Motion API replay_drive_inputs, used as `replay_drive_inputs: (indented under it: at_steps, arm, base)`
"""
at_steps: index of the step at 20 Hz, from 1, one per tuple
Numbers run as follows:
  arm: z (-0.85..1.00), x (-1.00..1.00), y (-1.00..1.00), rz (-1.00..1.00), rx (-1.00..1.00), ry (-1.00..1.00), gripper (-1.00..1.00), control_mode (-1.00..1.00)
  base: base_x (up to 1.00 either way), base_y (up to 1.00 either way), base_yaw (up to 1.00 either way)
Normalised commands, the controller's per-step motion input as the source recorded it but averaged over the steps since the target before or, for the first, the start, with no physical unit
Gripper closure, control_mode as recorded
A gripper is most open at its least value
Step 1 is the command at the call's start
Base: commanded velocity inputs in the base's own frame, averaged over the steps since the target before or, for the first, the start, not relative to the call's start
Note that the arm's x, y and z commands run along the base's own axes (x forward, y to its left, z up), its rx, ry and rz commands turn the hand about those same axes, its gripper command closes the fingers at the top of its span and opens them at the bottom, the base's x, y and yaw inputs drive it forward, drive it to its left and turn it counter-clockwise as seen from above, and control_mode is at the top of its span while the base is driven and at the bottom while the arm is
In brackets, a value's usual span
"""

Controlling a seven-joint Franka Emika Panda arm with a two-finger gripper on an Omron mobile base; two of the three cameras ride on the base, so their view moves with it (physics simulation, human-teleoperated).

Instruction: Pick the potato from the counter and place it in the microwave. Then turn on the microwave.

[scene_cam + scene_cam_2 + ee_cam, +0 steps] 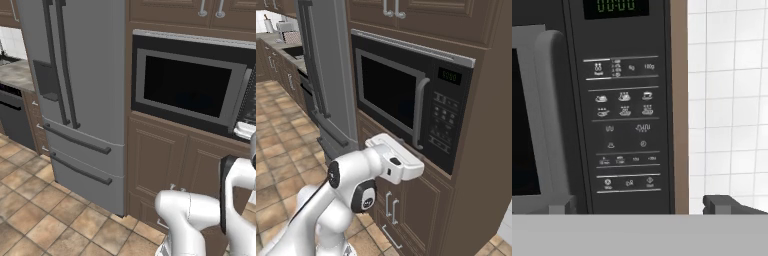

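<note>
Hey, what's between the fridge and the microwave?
A narrow upright strip of brown wood cabinet panel separates the grey fridge from the microwave. It shows best in the left base view.

The arm's white hand [398, 161] is hovering just before the closed microwave [406, 97], below its handle [420, 113]. The fridge [323, 70] is standing left, the counter [278, 47] lying far left.

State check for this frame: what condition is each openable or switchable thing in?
microwave: door shut, display reads zeros.
fridge: doors and drawers shut.
lower cabinet: doors shut.
upper cabinet: doors shut.
gripper: open, holding nothing, facing the button panel.
</note>
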Motion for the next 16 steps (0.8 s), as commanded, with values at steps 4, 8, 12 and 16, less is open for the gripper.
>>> replay_drive_inputs:
  at_steps: [4,8,12,16]
  arm:
    - [-0.08,0.00,-0.19,0.00,0.00,0.00,-1.00,-1.00]
    - [-0.13,0.00,-0.16,0.00,0.00,0.00,-1.00,-1.00]
    - [-0.17,0.00,-0.10,0.00,0.00,0.00,-1.00,-1.00]
    - [-0.16,0.00,-0.01,0.00,0.00,0.00,-1.00,-1.00]
  base:
    - [0.00,0.00,0.00]
    - [0.00,0.00,0.00]
    - [0.00,0.00,0.00]
    - [0.00,0.00,0.00]
